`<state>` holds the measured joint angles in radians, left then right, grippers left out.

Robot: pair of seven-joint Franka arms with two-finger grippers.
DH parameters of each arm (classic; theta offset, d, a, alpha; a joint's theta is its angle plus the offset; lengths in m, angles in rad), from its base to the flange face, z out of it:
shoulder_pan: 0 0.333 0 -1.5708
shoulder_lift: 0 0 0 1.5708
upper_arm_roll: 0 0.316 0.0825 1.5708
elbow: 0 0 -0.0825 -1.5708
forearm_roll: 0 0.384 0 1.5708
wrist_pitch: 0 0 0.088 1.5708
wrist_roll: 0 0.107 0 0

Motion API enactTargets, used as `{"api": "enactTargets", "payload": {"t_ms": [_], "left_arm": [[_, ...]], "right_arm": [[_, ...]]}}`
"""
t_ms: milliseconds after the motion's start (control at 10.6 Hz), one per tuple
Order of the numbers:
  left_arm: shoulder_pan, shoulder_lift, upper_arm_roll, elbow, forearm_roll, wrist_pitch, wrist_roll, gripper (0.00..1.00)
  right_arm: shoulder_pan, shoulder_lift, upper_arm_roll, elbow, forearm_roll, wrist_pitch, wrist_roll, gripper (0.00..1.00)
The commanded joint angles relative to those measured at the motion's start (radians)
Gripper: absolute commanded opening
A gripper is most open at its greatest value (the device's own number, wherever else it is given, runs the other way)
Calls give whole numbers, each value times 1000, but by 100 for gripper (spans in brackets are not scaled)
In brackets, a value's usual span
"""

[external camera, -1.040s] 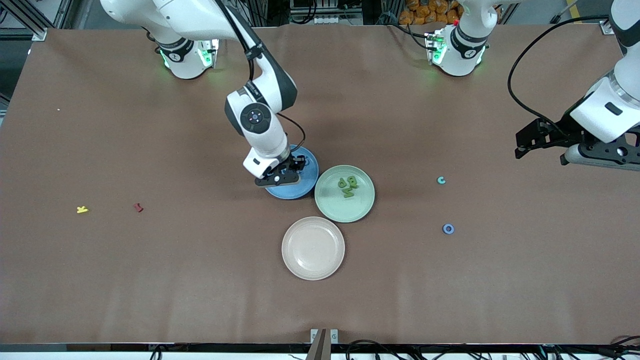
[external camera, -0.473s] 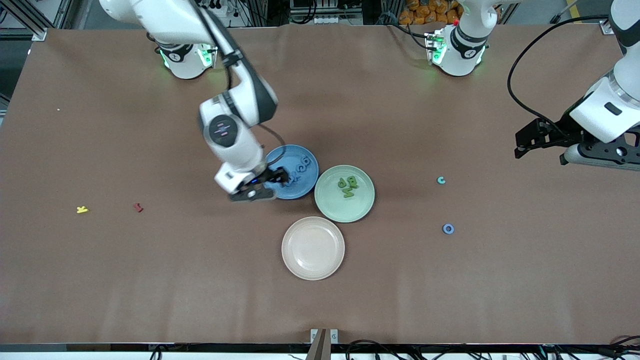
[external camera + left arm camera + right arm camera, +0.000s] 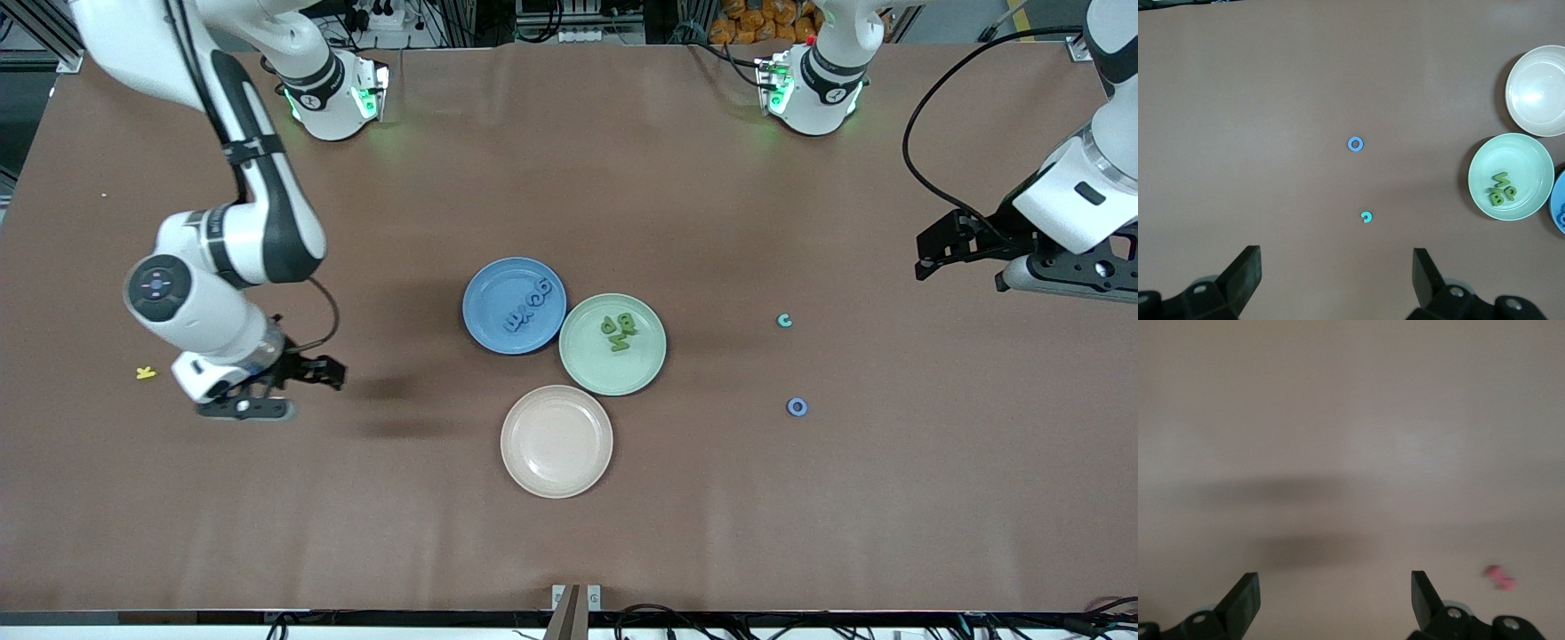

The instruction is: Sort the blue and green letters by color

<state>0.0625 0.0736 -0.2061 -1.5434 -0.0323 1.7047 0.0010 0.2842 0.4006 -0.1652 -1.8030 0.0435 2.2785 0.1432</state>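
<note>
Blue letters (image 3: 528,305) (four) on blue plate (image 3: 484,293); green letters (image 3: 620,331), three.

Swung off the round blue plate (image 3: 515,305) to the bare brown table (image 3: 400,498) toward the right arm's end: right gripper (image 3: 313,373), jaws now spread wide, empty. Uncovered on that plate: chunky blue letters (image 3: 528,305). Hidden now under the arm: small dark red letter (image 3: 1499,577), beside the jaws.
</note>
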Motion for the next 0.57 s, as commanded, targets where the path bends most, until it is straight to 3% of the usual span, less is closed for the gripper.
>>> {"api": "enactTargets", "payload": {"t_ms": [0, 189, 473], "left_arm": [[6, -18, 2, -4, -29, -22, 19, 100], [8, -28, -2, -4, -28, -26, 17, 100], [8, -38, 2, -4, -29, -37, 17, 100]], "right_arm": [[-94, -52, 19, 115, -74, -191, -5, 100], [-161, -95, 32, 221, -74, -359, -26, 100], [-235, -210, 62, 246, -79, -465, -137, 100]]}}
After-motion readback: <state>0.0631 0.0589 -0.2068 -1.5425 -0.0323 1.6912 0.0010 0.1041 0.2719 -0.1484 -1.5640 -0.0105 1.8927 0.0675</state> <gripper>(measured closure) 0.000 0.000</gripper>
